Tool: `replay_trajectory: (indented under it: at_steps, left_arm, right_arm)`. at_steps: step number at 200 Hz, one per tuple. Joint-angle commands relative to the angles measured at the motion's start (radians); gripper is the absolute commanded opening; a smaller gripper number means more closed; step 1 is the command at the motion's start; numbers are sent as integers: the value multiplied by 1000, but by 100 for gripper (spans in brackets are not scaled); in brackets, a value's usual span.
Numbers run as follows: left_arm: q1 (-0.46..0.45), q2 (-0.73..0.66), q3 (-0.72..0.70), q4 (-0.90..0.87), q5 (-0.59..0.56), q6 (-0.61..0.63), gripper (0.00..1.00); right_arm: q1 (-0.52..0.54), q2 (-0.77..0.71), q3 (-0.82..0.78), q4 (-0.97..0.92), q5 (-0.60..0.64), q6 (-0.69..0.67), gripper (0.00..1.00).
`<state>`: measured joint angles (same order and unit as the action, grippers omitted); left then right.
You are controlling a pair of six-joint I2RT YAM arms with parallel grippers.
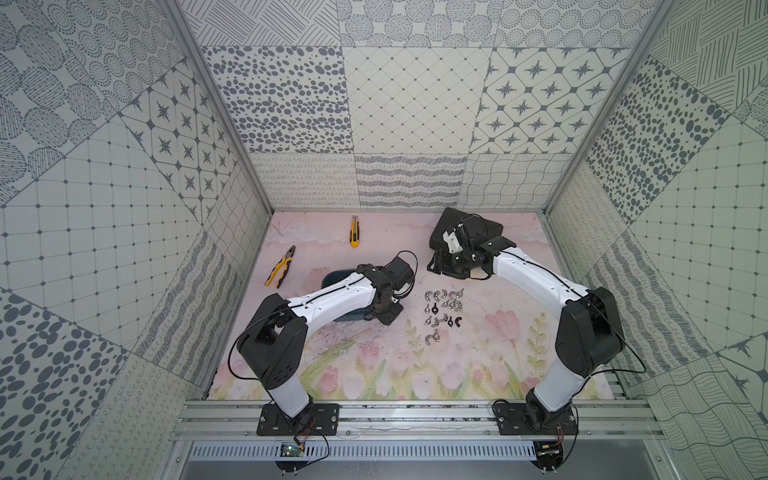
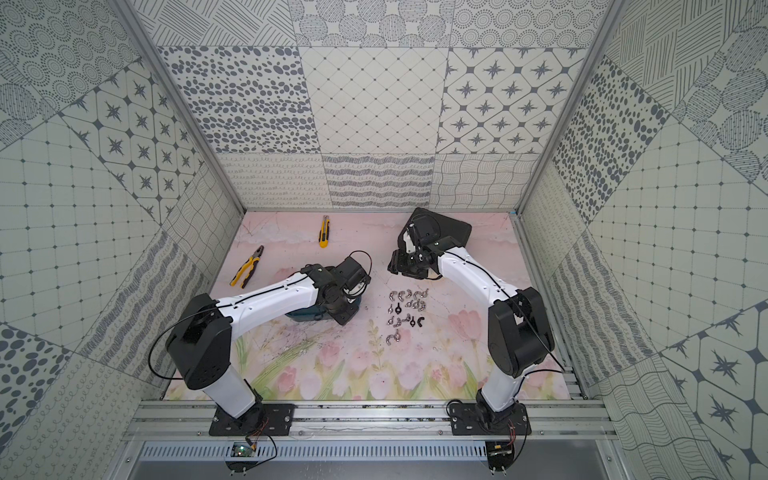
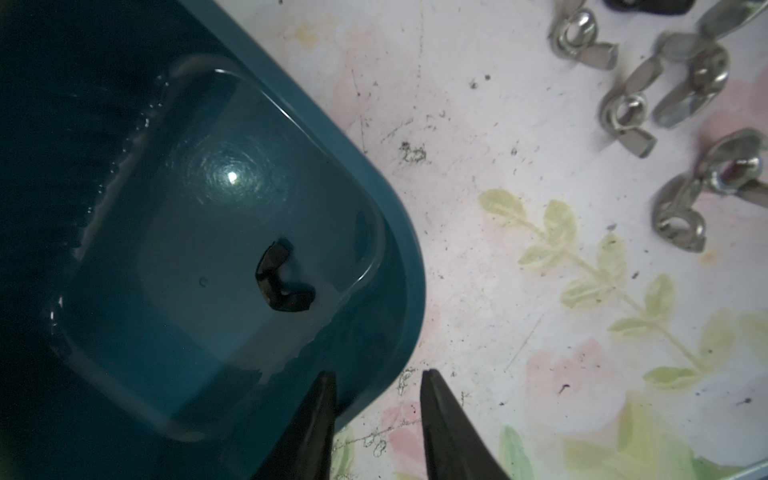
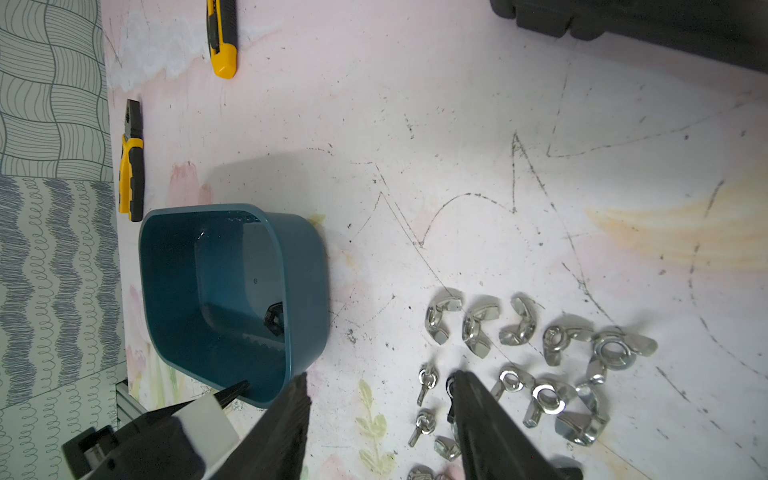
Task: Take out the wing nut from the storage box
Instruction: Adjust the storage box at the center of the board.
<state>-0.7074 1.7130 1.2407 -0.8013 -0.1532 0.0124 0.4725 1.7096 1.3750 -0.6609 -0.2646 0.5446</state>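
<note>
**One wing nut [image 3: 282, 282] lies in the storage box [image 3: 328, 129]; nothing is gripped**

I find the storage box standing on the desk [image 1: 478, 365] left of its middle, under the left arm's wrist. In both top views only parts of its teal rim show.

Through the left wrist camera I see a single black wing nut lying on the box floor near a rounded corner. It touches no other item. The right wrist camera shows the same nut [image 4: 274, 319], partly hidden behind the box wall. It is not yet out.

The left end effector [image 3: 378, 374] is released and holds nothing. Its fingers stand apart and straddle that corner of the rim, one over the inside and one over the desk outside. A strip of desk shows between the outer finger and the wall.

The right end effector [image 4: 378, 376] is released and empty, with its fingers spread wide. It hangs over the desk between the black case and the loose wing nuts [image 4: 552, 353]. One fingertip overlaps a black nut in that view; I cannot tell whether they touch.

The loose wing nuts lie clustered at the middle of the desk, apart from the box. Most are silver and a few are black.

The pliers [image 1: 281, 266] lie near the left edge and the utility knife [image 1: 354, 231] near the far edge. The black case [image 1: 486, 228] sits in the far right corner, partly behind the right arm.
</note>
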Motion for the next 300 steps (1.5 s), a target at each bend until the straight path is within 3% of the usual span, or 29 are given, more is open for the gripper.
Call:
replay_trajectory:
  at_steps: [1, 26, 52, 97, 131, 177, 212, 266, 300]
  left_arm:
    - [1, 30, 15, 25, -30, 35, 37]
    - [5, 11, 16, 38, -12, 31, 34]
    - [27, 25, 36, 8, 16, 15, 23]
    - [53, 61, 51, -7, 57, -63, 18]
    - [89, 96, 118, -32, 69, -239, 16]
    - [97, 142, 194, 6, 64, -571, 13]
    - [97, 209, 268, 3, 35, -699, 11]
    - [94, 281, 355, 17, 4, -843, 12]
    - [95, 272, 379, 45, 23, -863, 26]
  right_arm:
    - [1, -11, -14, 34, -13, -12, 60]
    - [0, -11, -17, 34, -13, -15, 60]
    - [0, -9, -15, 34, -17, -15, 59]
    - [0, -11, -22, 38, -18, -18, 59]
    - [0, -16, -32, 39, -18, -21, 59]
    - [-3, -25, -49, 46, -23, -23, 59]
    - [-10, -51, -75, 46, -19, -29, 59]
    - [-29, -88, -105, 46, -16, -34, 60]
    - [-29, -95, -103, 44, -17, -38, 60]
